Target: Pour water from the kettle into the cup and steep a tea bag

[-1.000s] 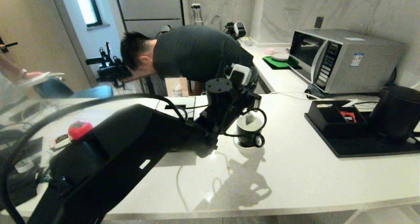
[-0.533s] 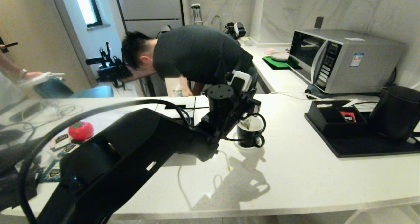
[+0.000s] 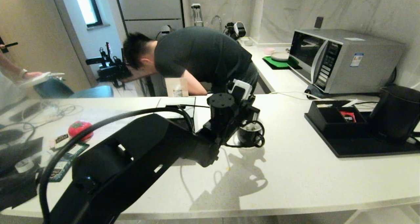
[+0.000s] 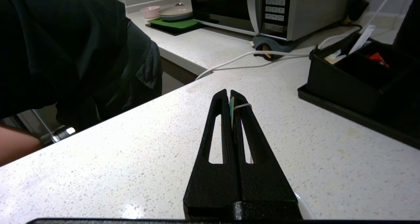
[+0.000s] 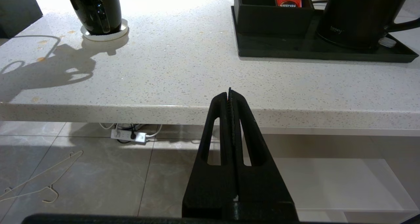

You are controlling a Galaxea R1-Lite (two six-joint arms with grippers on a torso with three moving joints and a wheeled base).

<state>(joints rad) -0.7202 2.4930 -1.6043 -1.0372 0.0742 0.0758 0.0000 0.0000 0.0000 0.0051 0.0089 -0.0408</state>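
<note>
**Tea bag going into the cup, left gripper pinching its tag**

The left gripper (image 4: 229, 97) is hovering over the cup (image 3: 250, 134), its fingers (image 4: 220, 125) pressing together on a small paper tag and string (image 4: 237, 106); the bag itself is hanging below the fingertips, out of clear sight. This looks like the steeping step: the bag is being dipped. Next, the move probably calls for gentle dunking straight below the fingertips, keeping the string clear of the rim.

The cup is sitting directly under the fingers on its white saucer (image 5: 104, 36), glossy black, handle facing the robot's near right; whether it is holding water cannot be told. The kettle (image 3: 395, 114) is standing well off to the side on its black tray (image 3: 361, 148). The right gripper (image 5: 229, 94) is resting fully closed and empty, in front of the counter edge.
</note>
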